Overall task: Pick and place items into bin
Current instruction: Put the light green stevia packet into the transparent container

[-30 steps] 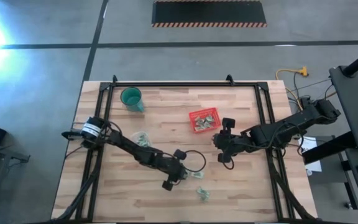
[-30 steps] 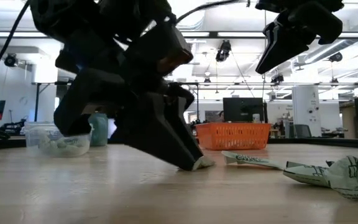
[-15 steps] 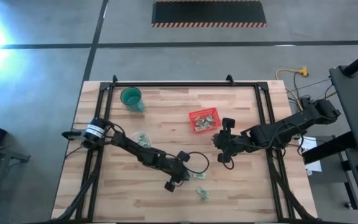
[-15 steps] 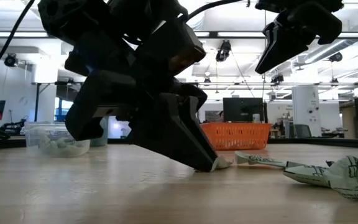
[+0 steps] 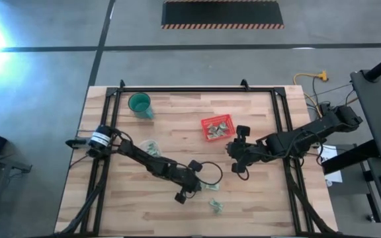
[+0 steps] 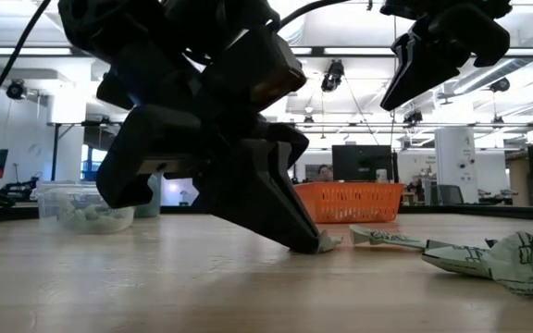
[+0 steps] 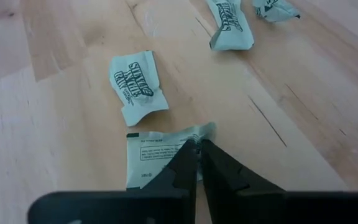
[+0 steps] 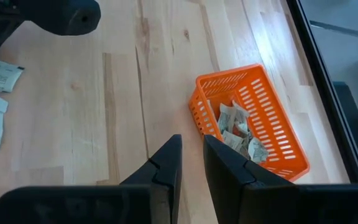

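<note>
Red and slotted, the bin [image 8: 253, 118] sat on the table [image 5: 177, 132] with several crumpled packets [image 8: 236, 130] inside; a clear tub [image 6: 86, 205] held more pale pieces, and a teal cup [image 5: 139, 104] stood near the far edge. I saw the packet [image 7: 160, 155] as pale green, flat, with dark print. My left gripper [image 7: 199, 149] was down on the wood, jaws clamped on that packet's corner. The right gripper [image 8: 191, 155] hovered near the bin, jaws slightly apart, holding nothing.
</note>
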